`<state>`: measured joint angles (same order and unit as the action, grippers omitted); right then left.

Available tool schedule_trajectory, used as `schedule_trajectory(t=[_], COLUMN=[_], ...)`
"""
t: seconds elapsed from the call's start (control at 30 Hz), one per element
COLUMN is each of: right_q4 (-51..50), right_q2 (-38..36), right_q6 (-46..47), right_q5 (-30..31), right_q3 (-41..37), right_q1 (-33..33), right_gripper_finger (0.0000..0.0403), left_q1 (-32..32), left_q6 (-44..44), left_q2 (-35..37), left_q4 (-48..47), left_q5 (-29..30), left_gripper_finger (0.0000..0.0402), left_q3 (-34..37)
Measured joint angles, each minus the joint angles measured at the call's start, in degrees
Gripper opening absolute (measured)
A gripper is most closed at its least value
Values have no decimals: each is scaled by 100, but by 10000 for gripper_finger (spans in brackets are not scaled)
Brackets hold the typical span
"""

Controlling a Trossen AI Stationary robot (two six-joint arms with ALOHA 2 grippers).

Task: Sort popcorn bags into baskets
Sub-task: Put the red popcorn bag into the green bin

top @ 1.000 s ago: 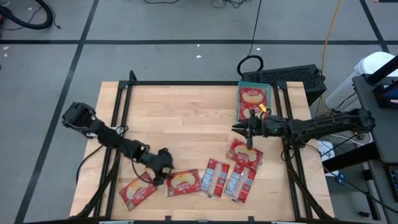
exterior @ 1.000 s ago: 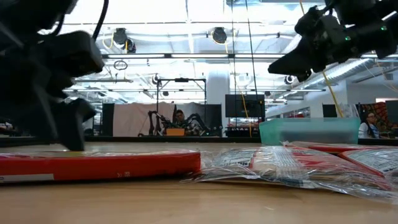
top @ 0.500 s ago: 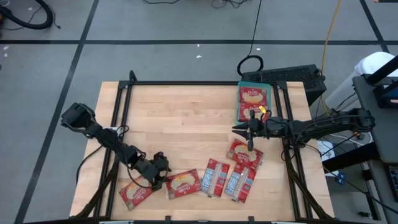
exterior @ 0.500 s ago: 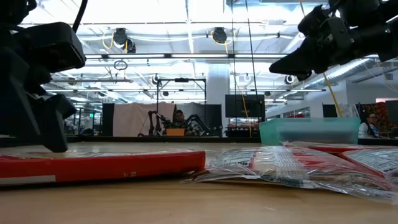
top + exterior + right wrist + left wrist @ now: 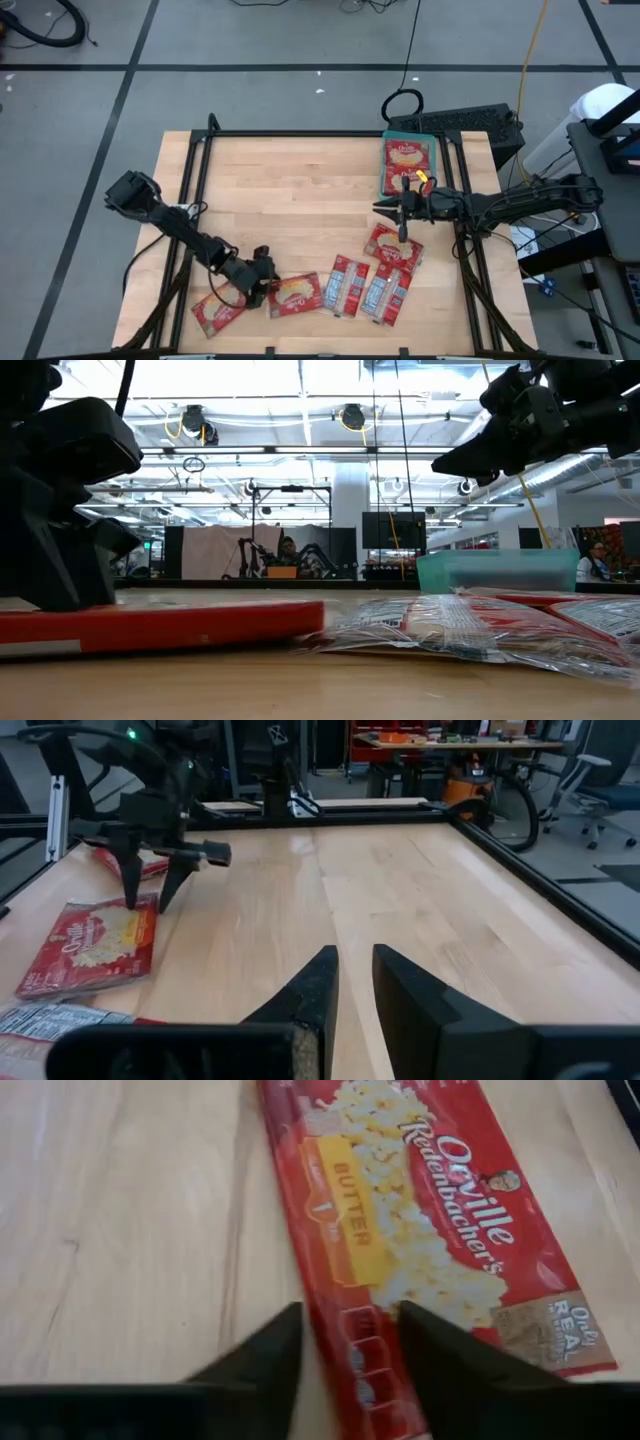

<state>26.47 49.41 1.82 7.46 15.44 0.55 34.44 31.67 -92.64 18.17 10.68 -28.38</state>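
1. Wooden table point(image 5: 300, 200): teal basket point(image 5: 409, 139) at 1 o'clock, two popcorn bags point(image 5: 407, 158) inside.
2. Left gripper point(image 5: 262, 284) at 7 o'clock: fingers spread, straddling the edge of a butter bag point(image 5: 420, 1230).
3. Right gripper point(image 5: 384, 209) at 3 o'clock: raised, fingers slightly parted, holding nothing.
4. Loose bags point(image 5: 370, 290) along 5–6 o'clock.

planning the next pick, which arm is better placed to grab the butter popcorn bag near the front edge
Left. The left gripper is down at the butter popcorn bag, its open fingers straddling the bag's edge in the left wrist view. The right gripper hangs above the table farther off, near the teal basket.
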Motion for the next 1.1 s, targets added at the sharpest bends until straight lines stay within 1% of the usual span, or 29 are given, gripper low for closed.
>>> schedule_trajectory(t=[0.13, 0.17, 0.27, 0.37, 0.47, 0.53, 0.63, 0.7, 0.73, 0.83, 0.87, 0.93, 1.03, 1.1], right_q4=[124, 186, 479, 906, 1425, 1711, 1720, 1393, 1137, -22, -424, -1198, -1885, -2410], right_q2=[0, 2, 95, 395, 902, 1315, 1974, 2405, 2602, 3110, 3251, 3459, 3659, 3755], right_q6=[-60, -59, -3, 291, 745, 1062, 1456, 1755, 1835, 1874, 1844, 1758, 1535, 1459], right_q5=[0, 0, 0, 9, 27, 158, 293, 267, 161, -289, -327, -319, -324, -488], right_q3=[0, 0, 1, 2, 2, 9, 271, 678, 937, 1880, 2212, 2804, 3573, 4056], right_q1=[-2, -4, -6, -6, -6, -5, -8, -24, -58, -160, -196, -303, -518, -682], right_gripper_finger=[59, 59, 59, 59, 59, 59, 61, 70, 77, 110, 123, 149, 184, 205], left_q1=[-163, -227, -461, -782, -1193, -1482, -1912, -2193, -2335, -2772, -2908, -3178, -3511, -3720], left_q6=[-550, -701, -1313, -2108, -2908, -3467, -4370, -5032, -5321, -6065, -6264, -6589, -6922, -7034], left_q2=[1, 2, 37, 155, 400, 623, 980, 1257, 1397, 1777, 1897, 2078, 2259, 2289], left_q4=[-12, -11, -45, -127, -269, -282, -308, -311, -301, -329, -374, -447, -687, -807], left_q5=[-81, -99, -69, 67, 294, 419, 482, 484, 484, 419, 398, 330, 284, 273], left_gripper_finger=[34, 19, 14, 6, 4, 4, 3, 3, 3, 3, 3, 2, 2, 2], left_q3=[0, 0, 0, 9, 24, 24, 24, 24, 24, 24, 22, 18, 16, 15])
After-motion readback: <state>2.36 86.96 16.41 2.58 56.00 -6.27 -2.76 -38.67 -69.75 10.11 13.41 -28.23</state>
